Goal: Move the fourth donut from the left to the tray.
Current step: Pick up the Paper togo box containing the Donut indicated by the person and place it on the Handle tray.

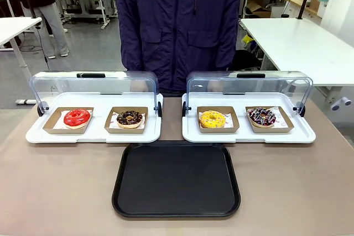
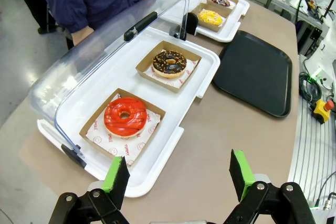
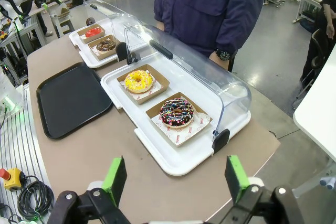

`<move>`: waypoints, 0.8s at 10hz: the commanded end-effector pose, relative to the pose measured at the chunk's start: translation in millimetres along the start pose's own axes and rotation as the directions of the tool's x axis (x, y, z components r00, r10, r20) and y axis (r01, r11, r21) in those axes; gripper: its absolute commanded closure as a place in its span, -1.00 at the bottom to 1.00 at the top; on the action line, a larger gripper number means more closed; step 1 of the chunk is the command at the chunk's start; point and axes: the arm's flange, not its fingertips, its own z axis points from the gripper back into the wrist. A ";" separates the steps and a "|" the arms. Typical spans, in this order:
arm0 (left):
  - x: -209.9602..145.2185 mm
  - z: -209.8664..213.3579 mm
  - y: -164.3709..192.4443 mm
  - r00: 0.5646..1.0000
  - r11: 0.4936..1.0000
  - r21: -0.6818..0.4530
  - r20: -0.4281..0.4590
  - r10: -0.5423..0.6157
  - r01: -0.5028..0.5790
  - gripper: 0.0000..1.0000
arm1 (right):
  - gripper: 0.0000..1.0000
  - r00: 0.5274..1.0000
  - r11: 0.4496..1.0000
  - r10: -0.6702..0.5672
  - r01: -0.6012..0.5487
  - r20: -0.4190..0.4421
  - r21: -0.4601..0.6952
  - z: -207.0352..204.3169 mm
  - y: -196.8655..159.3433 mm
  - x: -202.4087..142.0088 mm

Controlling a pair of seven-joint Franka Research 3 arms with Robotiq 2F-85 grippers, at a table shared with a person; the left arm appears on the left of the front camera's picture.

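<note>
Your fourth donut (image 1: pixel 262 116), the chocolate one with sprinkles, is sitting in its cardboard holder (image 1: pixel 283 126) at the right end of the right-side white tray (image 1: pixel 249 135). The dome lid (image 1: pixel 249 84) is flipped up behind it and the yellow donut (image 1: pixel 213 119) is just beside it. The black tray (image 1: pixel 176 179) lies flat on the bench (image 1: pixel 55 192), just in front of both white trays. Your left hand (image 2: pixel 178 171) and right hand (image 3: pixel 175 177) both hang over the bench ends, fingers spread wide open.

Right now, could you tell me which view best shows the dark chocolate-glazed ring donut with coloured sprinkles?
The right wrist view: the dark chocolate-glazed sprinkled donut sits close, sprinkles distinct. Front view: smaller; left wrist view: tiny.
</note>
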 end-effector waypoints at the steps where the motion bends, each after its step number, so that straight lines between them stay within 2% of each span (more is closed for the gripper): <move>1: -0.3 0.8 0.9 1.000 1.000 -0.005 0.017 -0.017 0.018 -1.00 | -1.00 0.999 1.000 0.026 -0.026 0.025 -0.004 -0.2 -3.6 1.1; 8: -0.3 0.8 0.9 1.000 1.000 -0.005 0.017 -0.017 0.018 -1.00 | -1.00 0.999 1.000 0.026 -0.026 0.025 -0.004 -0.2 -3.6 1.1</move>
